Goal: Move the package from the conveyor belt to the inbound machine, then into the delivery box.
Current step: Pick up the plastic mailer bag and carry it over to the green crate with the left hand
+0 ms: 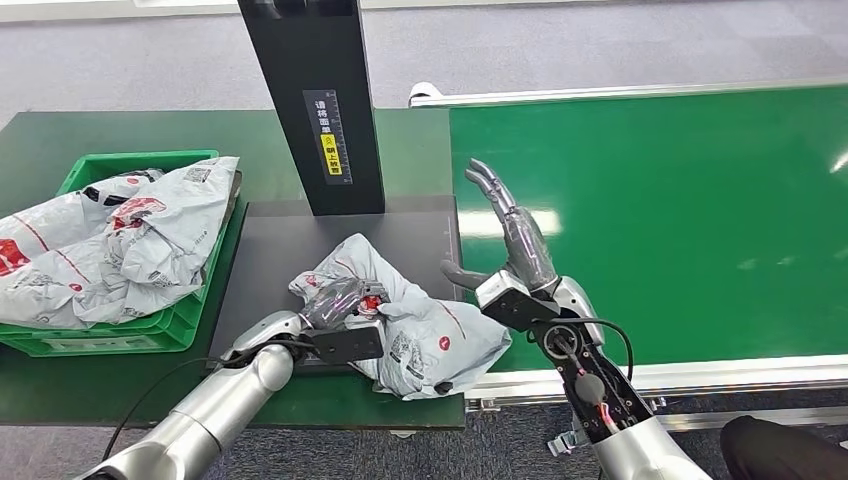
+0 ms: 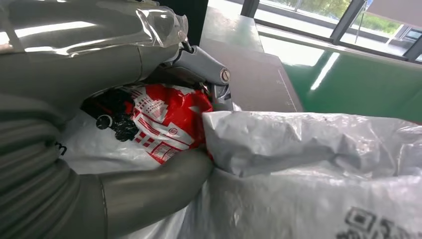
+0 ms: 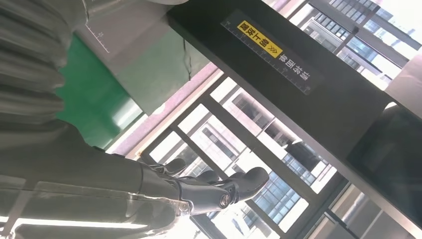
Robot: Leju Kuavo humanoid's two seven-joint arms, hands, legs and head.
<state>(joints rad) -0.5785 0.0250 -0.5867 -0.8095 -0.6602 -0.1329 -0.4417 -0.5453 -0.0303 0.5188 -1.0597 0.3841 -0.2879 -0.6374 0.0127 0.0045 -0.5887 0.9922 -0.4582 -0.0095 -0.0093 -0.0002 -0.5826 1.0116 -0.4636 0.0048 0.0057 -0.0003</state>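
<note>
Left hand: left hand (image 1: pixel 338 300) grips the package (image 1: pixel 420 325); thumb and fingers (image 2: pixel 199 64) pinch a fold by its red print
Right hand: right hand (image 1: pixel 510 235) raised over the conveyor belt (image 1: pixel 680 220), fingers spread, holding nothing
Package: crumpled grey bag on the dark inbound machine (image 1: pixel 290 250) plate, beside its black column
Delivery box: green delivery box (image 1: pixel 120 330) to the left, filled with grey bags (image 1: pixel 110 235)

Crinkled glossy plastic package (image 1: pixel 420 325); smooth green conveyor belt (image 1: pixel 680 220).

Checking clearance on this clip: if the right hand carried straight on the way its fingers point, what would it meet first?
Probably nothing nearby: the right hand is open, raised, fingers aimed up and away over the conveyor belt. The black post stands to its left, seemingly off that line; depth is unclear.
</note>
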